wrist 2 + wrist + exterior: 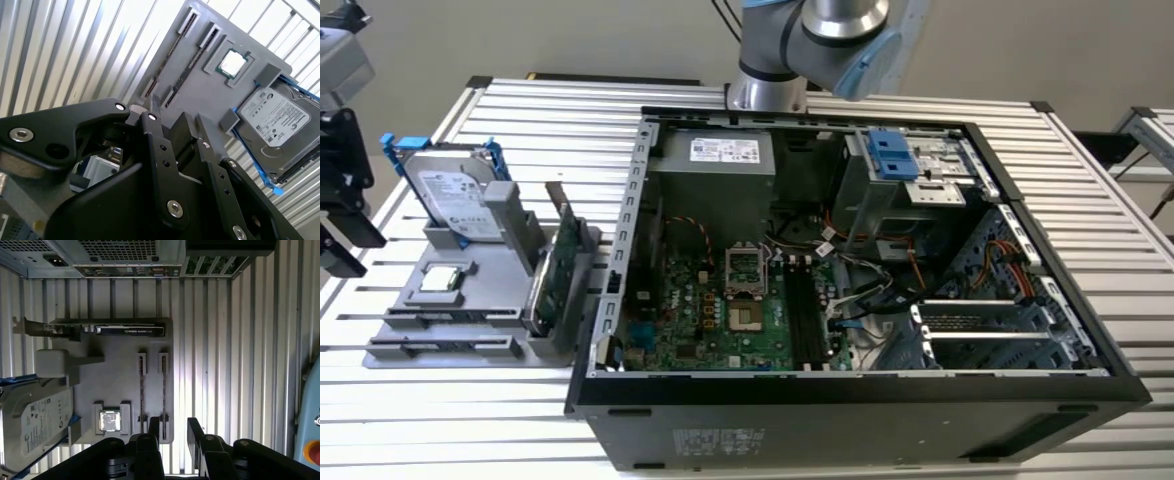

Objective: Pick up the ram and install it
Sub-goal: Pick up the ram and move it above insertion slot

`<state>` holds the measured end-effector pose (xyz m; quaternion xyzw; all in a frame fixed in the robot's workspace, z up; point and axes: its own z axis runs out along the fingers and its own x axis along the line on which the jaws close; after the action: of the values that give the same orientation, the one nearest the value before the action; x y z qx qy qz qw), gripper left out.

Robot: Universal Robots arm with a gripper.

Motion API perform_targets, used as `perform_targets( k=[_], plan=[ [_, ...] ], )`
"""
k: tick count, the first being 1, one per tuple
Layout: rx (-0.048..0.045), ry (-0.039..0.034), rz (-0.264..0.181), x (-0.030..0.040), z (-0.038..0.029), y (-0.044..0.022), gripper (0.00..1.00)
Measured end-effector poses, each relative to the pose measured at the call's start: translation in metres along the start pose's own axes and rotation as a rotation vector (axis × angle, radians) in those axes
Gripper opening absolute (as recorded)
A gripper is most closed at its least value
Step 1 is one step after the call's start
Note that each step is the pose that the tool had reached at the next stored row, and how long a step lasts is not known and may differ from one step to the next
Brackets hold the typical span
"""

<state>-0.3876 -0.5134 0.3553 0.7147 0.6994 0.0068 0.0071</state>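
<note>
1. Exterior view: An open computer case lies on a slatted metal surface. Beside it, toward the exterior view's left, sits a grey holder. The holder carries a hard drive propped upright in a blue bracket and a green card standing on edge next to the case. The arm rises behind the case.
2. First wrist view: The end effector hangs over the holder's near edge. Its two black fingers are spread apart with nothing between them, and bare surface shows through the gap. The ram, a thin dark stick, stands on edge in a slot of the holder. A second stick sits in the slot just beside it, nearer the processor chip. The fingertips are well above the ram, not touching it.
3. Second wrist view: The end effector is again released and empty. The ram rests seated in its slot, beyond the fingers.
</note>
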Motion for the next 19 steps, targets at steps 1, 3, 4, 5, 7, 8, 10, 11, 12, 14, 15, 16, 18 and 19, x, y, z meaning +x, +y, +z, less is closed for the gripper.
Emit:
perform_targets(
  k=[1, 3, 4, 5, 7, 8, 10, 11, 12, 14, 15, 16, 18, 19],
  plan=[
    [0.0, 0.0, 0.0, 0.0, 0.0005, 0.0, 1.0],
    [0.0, 0.0, 0.0, 0.0, 0.0015, 0.0, 1.0],
    [-0.0001, 0.0, 0.0, 0.0, 0.002, 0.0, 1.0],
    [0.0, 0.0, 0.0, 0.0, 0.0025, -0.0001, 1.0],
    [0.0, 0.0001, 0.0, 0.0, 0.0035, -0.0001, 1.0],
    [0.0, 0.0001, 0.0, 0.0, 0.004, -0.0001, 1.0],
    [0.0, 0.0, 0.0, 0.0, 0.0049, -0.0001, 1.0],
    [0.0, 0.0001, 0.0, 0.0, 0.0054, -0.0001, 1.0],
    [0.0, 0.0, 0.0, 0.0, 0.0059, -0.0001, 1.0],
    [-0.0001, 0.0001, 0.0, 0.0, 0.0069, -0.0001, 1.0],
    [0.0, 0.0, 0.0, 0.0, 0.0074, -0.0001, 1.0],
    [0.0, 0.0, 0.0, 0.0, 0.0079, -0.0002, 1.0],
    [0.0, 0.0001, 0.0, 0.0, 0.009, -0.0002, 1.0],
    [0.0, 0.0001, 0.0, 0.0, 0.0095, -0.0002, 1.0]
  ],
)
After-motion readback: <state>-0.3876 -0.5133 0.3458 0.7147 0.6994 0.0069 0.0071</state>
